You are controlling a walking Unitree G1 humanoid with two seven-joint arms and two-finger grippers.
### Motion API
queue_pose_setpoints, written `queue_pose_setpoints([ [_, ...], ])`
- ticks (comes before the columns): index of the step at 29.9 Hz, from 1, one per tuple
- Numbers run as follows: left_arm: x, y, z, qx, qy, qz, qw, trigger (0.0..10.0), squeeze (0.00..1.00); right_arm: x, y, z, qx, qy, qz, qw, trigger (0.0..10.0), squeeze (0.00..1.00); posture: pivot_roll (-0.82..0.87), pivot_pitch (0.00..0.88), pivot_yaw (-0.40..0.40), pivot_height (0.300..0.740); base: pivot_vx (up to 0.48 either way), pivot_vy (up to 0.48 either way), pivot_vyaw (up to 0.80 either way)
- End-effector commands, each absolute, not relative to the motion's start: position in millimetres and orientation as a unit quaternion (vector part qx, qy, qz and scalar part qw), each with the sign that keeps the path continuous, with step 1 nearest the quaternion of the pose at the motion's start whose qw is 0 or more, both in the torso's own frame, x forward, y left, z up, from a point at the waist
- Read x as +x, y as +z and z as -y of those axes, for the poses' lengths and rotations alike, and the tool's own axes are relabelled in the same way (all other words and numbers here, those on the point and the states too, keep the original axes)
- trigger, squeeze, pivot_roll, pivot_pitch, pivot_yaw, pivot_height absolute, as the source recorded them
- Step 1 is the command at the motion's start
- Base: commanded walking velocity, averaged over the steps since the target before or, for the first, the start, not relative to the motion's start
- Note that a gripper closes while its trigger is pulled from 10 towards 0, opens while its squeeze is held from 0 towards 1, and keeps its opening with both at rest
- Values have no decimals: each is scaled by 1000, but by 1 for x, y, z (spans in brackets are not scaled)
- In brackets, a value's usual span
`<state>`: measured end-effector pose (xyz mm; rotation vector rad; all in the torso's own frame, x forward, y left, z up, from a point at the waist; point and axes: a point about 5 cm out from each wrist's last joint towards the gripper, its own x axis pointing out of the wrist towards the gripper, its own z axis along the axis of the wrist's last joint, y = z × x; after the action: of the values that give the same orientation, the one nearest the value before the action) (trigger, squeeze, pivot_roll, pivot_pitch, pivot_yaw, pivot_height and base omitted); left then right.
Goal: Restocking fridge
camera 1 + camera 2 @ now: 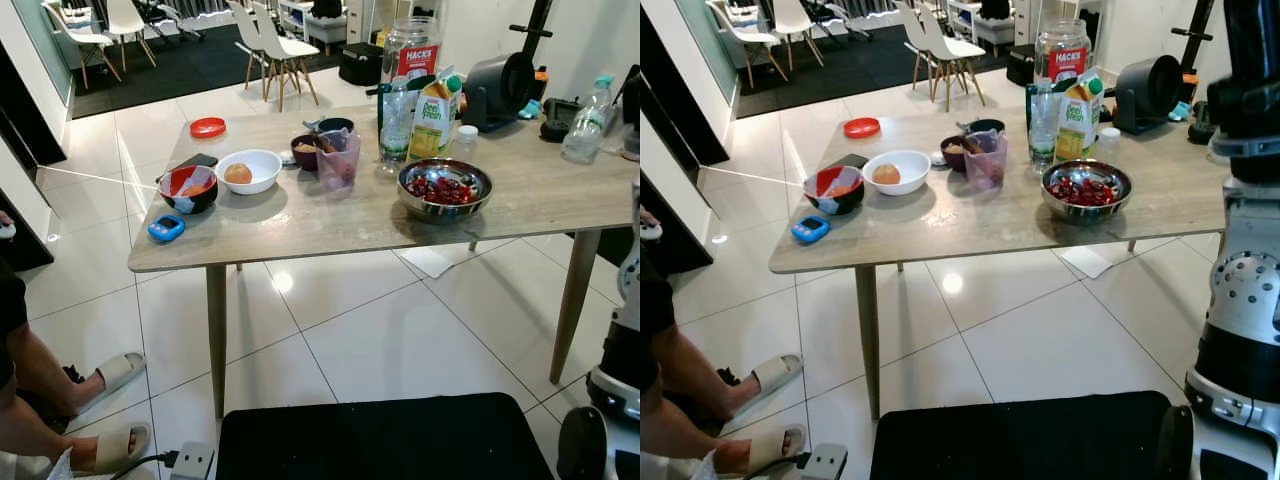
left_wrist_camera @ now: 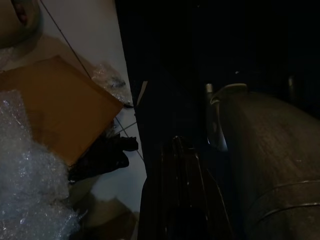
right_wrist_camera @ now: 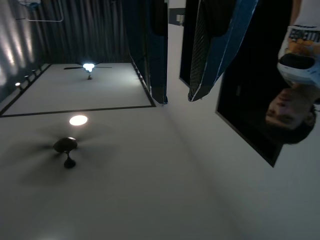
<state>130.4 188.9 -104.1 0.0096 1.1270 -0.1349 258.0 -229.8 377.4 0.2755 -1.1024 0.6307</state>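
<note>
Table (image 1: 330, 235) ahead holds the stock, nothing picked yet. On it: juice carton (image 1: 436, 118), tall clear jar with a red label (image 1: 411, 50), water bottle (image 1: 396, 120), steel bowl of red fruit (image 1: 444, 188), white bowl (image 1: 249, 171) with one round item inside, red-lined black bowl (image 1: 189, 188), purple cup (image 1: 338, 159), small dark bowl (image 1: 305, 152), red lid (image 1: 208, 127) near the far left corner, blue gadget (image 1: 166, 228) near the front edge. Fridge can't be made out from here.

Judgement: step in hand is approach and first pick. Close in square to the long edge before reaching. Take the carton first: upright, rigid, flat sides. It stands just beside the bottle and jar, so come in from the front and clamp the flat faces to avoid knocking them. Steel bowl is open-topped, so keep it level.

Right arm (image 1: 1245, 250) is raised at the right edge of the right eye view, largely cropped in the left eye view. Right gripper (image 3: 180, 55) points at the ceiling in its wrist view, fingers spread, nothing between. Left wrist view is dark: left gripper (image 2: 182, 190) hangs low, can't tell spread or pressed; cardboard (image 2: 55, 107) and bubble wrap (image 2: 27, 185) lie on the floor there. A person's sandalled feet (image 1: 115, 405) sit at lower left.
</note>
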Motion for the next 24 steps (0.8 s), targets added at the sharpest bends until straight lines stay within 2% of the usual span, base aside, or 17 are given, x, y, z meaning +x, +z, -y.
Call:
queue_pose_setpoints([
  [1, 126, -105, -196, 15, -62, -541, 839, 10000, 0, 255, 383, 222, 132, 309, 515, 789, 10000, 0, -66, 0, 66, 740, 0, 0, 0],
  [6, 129, -104, -195, 18, -65, -538, 841, 10000, 0, 233, 424, 198, 121, 361, 564, 733, 10000, 0, -68, 0, 69, 740, 0, 0, 0],
  [9, 129, -104, -195, 18, -65, -537, 841, 10000, 0, 230, 427, 196, 124, 366, 568, 726, 10000, 0, -68, 0, 69, 740, 0, 0, 0],
  [15, 130, -103, -196, 21, -67, -538, 840, 10000, 0, 216, 453, 184, 119, 386, 595, 694, 10000, 0, -67, 0, 76, 740, 0, 0, 0],
  [16, 130, -103, -196, 21, -67, -538, 840, 10000, 0, 210, 461, 179, 117, 397, 603, 682, 10000, 0, -65, 0, 84, 740, 0, 0, 0],
  [17, 130, -103, -196, 21, -67, -538, 840, 10000, 0, 210, 461, 179, 117, 397, 603, 682, 10000, 0, -65, 0, 84, 740, 0, 0, 0],
  [20, 123, -105, -197, 21, -68, -544, 836, 10000, 0, 193, 482, 166, 106, 427, 621, 648, 10000, 0, -68, 0, 89, 740, 0, 0, 0],
  [24, 118, -107, -198, 19, -68, -549, 833, 10000, 0, 189, 487, 164, 108, 433, 620, 645, 10000, 0, -65, 0, 89, 740, 0, 0, 0],
])
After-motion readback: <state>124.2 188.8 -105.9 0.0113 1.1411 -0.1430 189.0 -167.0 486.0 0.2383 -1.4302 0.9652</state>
